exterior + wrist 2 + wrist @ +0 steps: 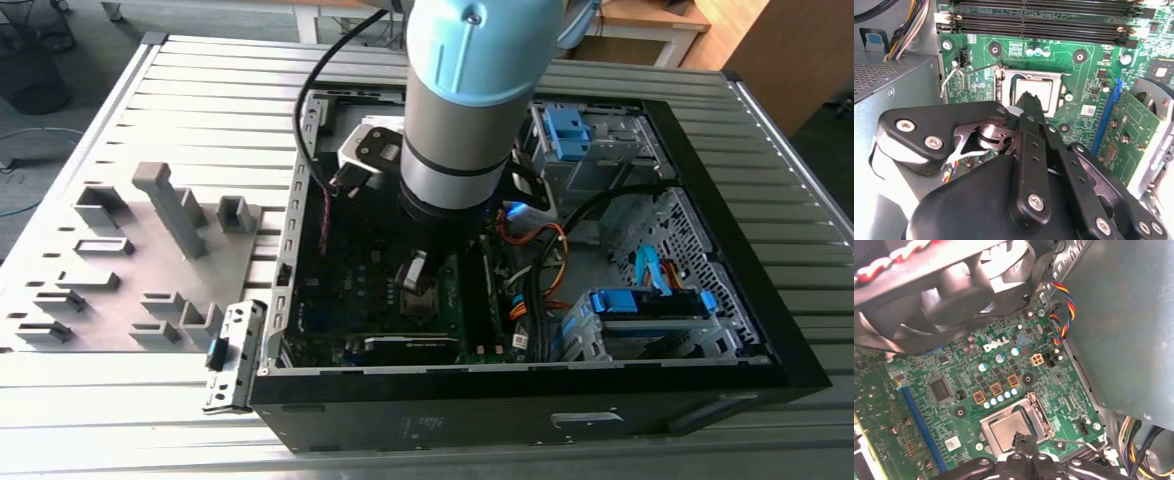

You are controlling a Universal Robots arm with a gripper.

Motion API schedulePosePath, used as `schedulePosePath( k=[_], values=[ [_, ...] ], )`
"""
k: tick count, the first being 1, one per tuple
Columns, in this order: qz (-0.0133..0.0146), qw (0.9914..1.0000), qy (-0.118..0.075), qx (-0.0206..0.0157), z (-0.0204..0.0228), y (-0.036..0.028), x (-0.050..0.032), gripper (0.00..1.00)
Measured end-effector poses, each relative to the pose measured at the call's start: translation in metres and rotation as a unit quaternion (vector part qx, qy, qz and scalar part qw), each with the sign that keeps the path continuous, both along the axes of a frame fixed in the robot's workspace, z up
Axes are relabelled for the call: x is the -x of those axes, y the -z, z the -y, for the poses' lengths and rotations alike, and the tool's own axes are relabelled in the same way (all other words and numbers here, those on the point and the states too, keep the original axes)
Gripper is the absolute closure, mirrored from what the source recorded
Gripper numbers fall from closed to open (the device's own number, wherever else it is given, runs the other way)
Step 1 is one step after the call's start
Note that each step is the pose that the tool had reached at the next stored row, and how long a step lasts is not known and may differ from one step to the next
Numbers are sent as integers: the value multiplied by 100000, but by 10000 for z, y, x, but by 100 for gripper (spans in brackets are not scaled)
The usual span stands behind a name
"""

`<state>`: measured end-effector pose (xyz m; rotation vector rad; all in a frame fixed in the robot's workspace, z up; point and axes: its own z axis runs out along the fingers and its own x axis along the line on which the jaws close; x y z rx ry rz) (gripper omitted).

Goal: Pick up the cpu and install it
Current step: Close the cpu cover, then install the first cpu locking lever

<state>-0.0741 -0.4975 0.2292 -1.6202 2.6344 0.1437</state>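
One arm reaches down into the open computer case [694, 340], its gripper [416, 283] low over the motherboard [340, 290] in the exterior view. One cpu [1013, 429] is visible: in both wrist views its silver-grey top lies flat within the socket frame [1004, 87], with the retention lever [961, 75] swung out and not latched. The fingertips [1029, 102] sit drawn close together directly above the chip's near edge; they do not pinch it, and no wide gap between the pads shows. Judged from its form, the chip is light, thin and rigid, with a smooth metal lid that would slip under a flat pinch; the underside contacts and the socket beneath are likely fragile, so hold belongs on two opposite side edges, kept level. Counted on the board: one socket, four long memory slots [1044, 20] beyond it, one upright expansion card [1131, 135] beside it. Outside the case, on the exterior view's left, one grey fixture plate [127, 270] stands on the table, well apart from the work.
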Motion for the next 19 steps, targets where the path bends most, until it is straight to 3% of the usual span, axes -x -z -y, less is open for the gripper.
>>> schedulePosePath(
  k=[6, 10, 19],
  values=[
    [-4, 99996, 60, 891, 15, -14, 1, 89],
    [0, 99994, 58, 1078, 16, -14, 0, 89],
    [0, 99994, 59, 1093, 15, -15, 0, 89]
  ],
)
